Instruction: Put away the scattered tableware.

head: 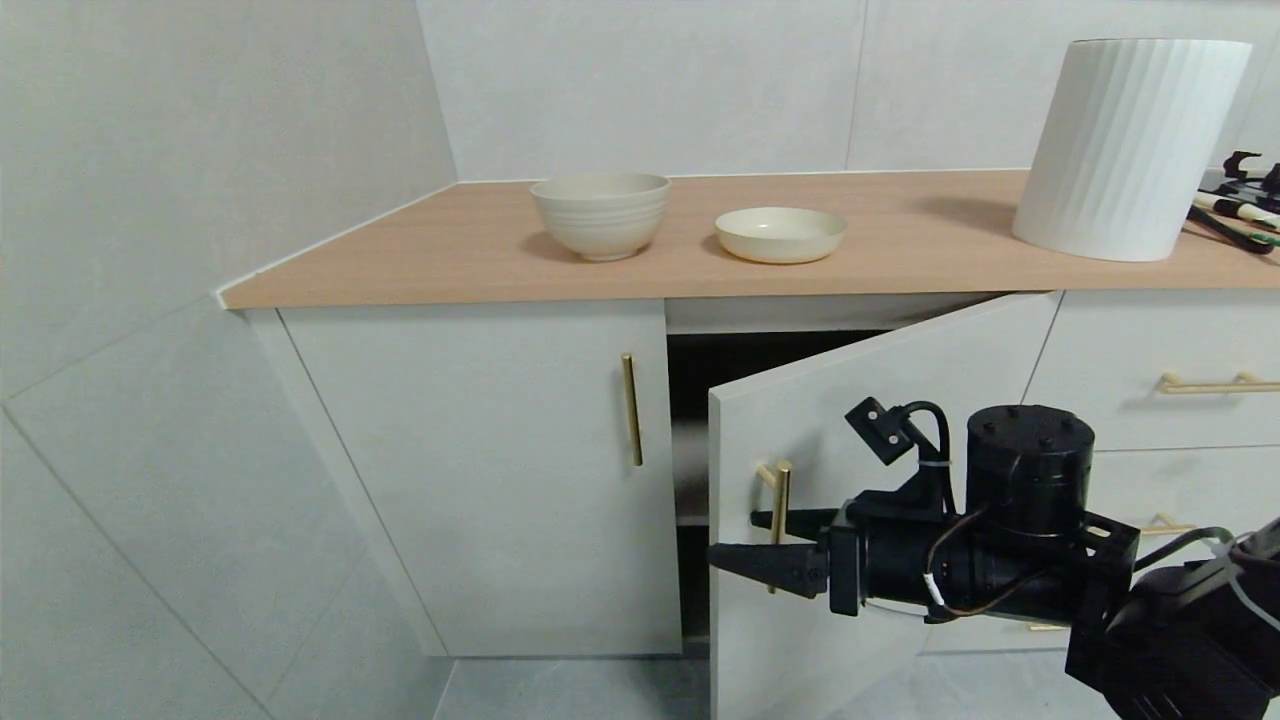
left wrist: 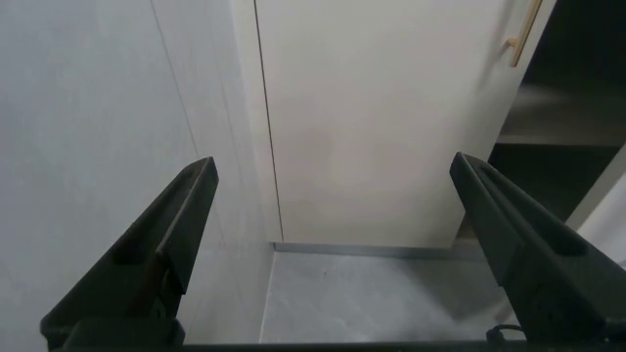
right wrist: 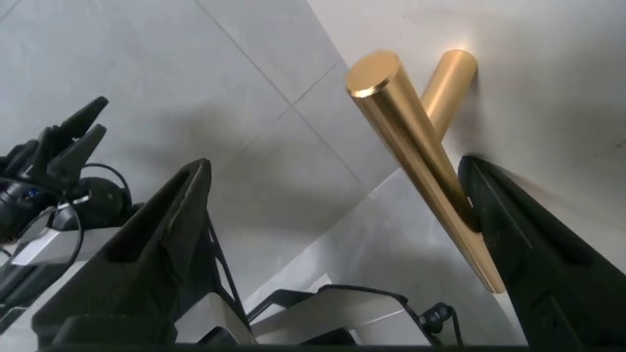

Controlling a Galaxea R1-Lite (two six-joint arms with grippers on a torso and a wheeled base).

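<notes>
While the bowl [head: 600, 213] and shallow dish [head: 780, 233] sit on the table [head: 400, 262] above, the right claw [head: 732, 536], released astride the ajar cabinet door [head: 880, 390]'s brass handle [head: 783, 480], should clench squarely before pulling (left claw [left wrist: 333, 166] likewise released).

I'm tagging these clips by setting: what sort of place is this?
Most likely a kitchen: a wooden countertop over pale cabinets with brass handles, tiled walls, and a bowl and small dish on the counter.
</notes>
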